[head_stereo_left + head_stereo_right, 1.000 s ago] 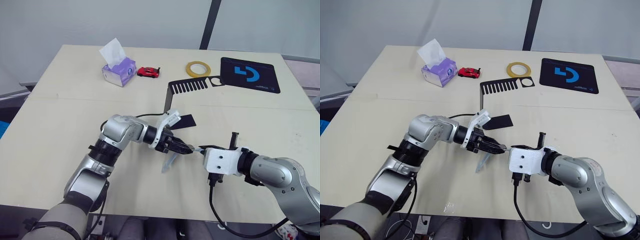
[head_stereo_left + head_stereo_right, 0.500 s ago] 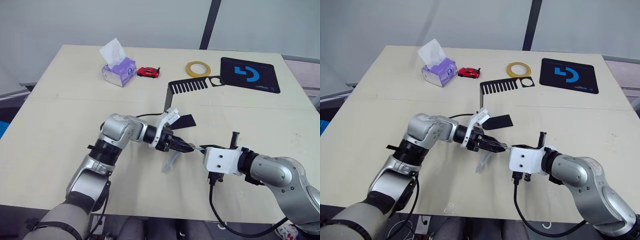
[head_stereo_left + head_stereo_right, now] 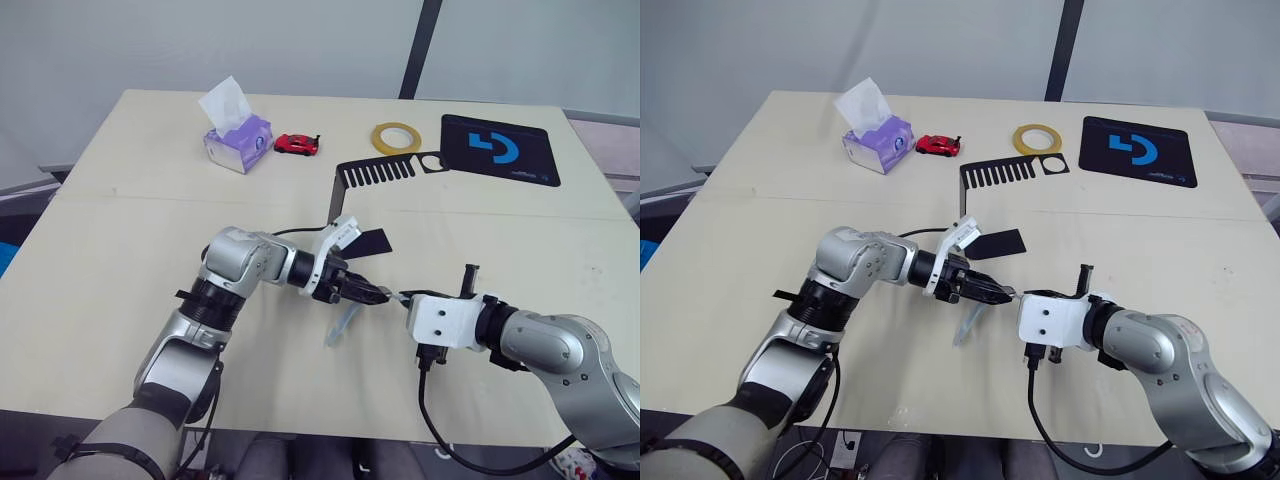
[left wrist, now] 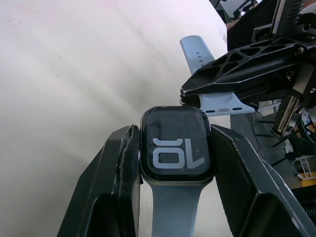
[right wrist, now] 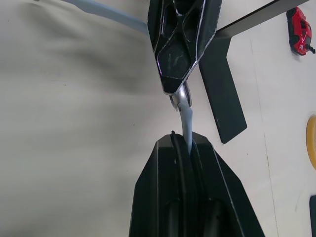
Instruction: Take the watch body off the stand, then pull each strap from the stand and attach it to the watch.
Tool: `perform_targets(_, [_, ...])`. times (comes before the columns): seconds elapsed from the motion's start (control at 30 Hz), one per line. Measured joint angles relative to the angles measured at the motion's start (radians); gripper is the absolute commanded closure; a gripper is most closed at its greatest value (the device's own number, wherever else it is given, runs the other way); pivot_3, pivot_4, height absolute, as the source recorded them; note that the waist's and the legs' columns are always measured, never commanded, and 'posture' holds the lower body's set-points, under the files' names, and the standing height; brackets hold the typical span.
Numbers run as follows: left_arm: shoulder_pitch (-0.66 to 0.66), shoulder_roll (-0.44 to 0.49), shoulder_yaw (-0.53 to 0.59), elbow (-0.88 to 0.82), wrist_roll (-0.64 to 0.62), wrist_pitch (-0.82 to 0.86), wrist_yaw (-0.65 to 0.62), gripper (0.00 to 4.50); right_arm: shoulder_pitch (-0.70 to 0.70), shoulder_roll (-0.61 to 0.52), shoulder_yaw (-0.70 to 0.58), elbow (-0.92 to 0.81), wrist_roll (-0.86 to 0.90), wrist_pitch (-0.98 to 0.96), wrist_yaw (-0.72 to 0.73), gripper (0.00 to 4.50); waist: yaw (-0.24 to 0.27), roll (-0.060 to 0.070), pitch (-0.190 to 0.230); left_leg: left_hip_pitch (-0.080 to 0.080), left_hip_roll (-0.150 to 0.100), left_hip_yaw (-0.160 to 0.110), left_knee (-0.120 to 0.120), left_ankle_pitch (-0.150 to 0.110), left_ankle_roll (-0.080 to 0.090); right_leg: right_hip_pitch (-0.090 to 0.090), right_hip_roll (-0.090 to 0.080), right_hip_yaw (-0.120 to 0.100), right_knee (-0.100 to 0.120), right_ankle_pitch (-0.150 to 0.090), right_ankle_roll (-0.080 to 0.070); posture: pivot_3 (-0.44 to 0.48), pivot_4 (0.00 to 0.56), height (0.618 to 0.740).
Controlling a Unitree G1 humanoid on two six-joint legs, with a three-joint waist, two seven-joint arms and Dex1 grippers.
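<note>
Left wrist view: the small rounded-square grey-rimmed watch body [image 4: 177, 144] is clamped between the left gripper [image 4: 173, 163] fingers above the table, one pale grey-blue strap [image 3: 340, 326] already hanging from it. The second pale strap [image 5: 187, 121] is pinched in the right gripper [image 5: 180, 143], at the case's edge. Whether it has seated cannot be made out. The black bent sheet-metal stand [image 3: 372, 178] stands emptied.
</note>
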Motion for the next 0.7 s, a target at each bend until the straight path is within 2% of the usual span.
perform_targets(0.7, [0.0,-0.016,0.002,-0.002,0.0,-0.002,0.026,2.8,-0.038,0.01,0.0,0.011,-0.014,0.02,0.009,4.5,0.001,0.0,0.0,0.0,0.0,0.0,0.0,0.0,0.0,0.0,0.0,0.0,0.0,0.0,0.0,0.0,0.15,0.738])
